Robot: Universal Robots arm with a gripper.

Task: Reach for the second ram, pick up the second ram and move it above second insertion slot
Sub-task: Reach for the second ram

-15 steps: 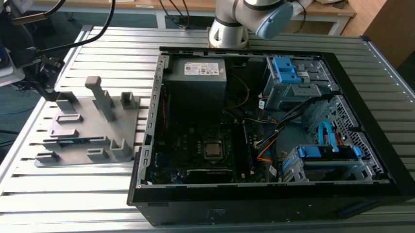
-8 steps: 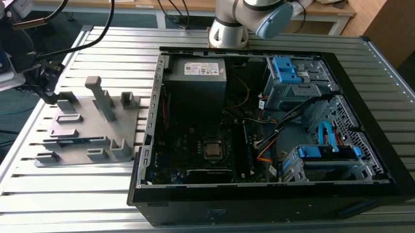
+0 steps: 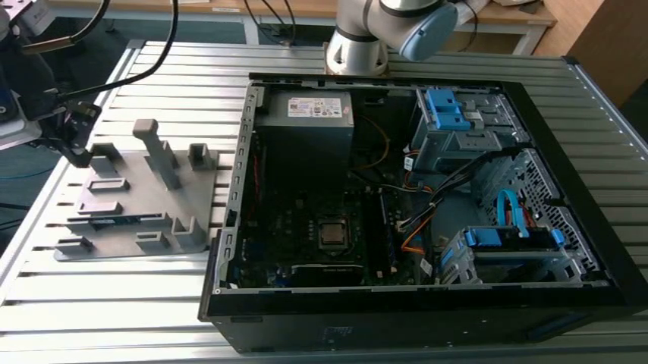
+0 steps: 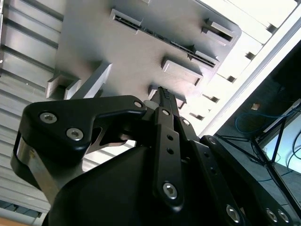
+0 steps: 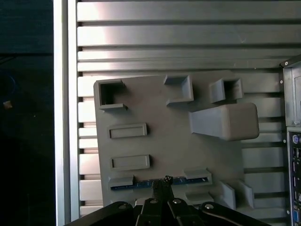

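Note:
The second ram point(image 3: 124, 221) is a thin dark stick standing on edge between two small blocks near the front of the grey holder plate point(image 3: 142, 189). In the first wrist view the ram point(image 5: 141, 183) shows as a blue-green strip, and in the second wrist view the ram point(image 4: 162, 37) is a dark line across the plate point(image 4: 122, 52). My gripper point(image 3: 76, 144) hangs above the plate's far left edge in the exterior view. Its fingertips point(image 5: 162, 181) meet in one point, shut on nothing, and line up with the ram's middle. The gripper point(image 4: 162, 92) stands well clear of the plate.
An open black computer case point(image 3: 228, 250) lies to the exterior view's right of the plate, with the motherboard point(image 3: 303, 227), a power supply point(image 3: 309, 114) and blue drive bays point(image 3: 445, 110) inside. A tall grey post point(image 3: 157, 152) rises from the plate. The slatted metal table point(image 3: 102, 303) carries everything.

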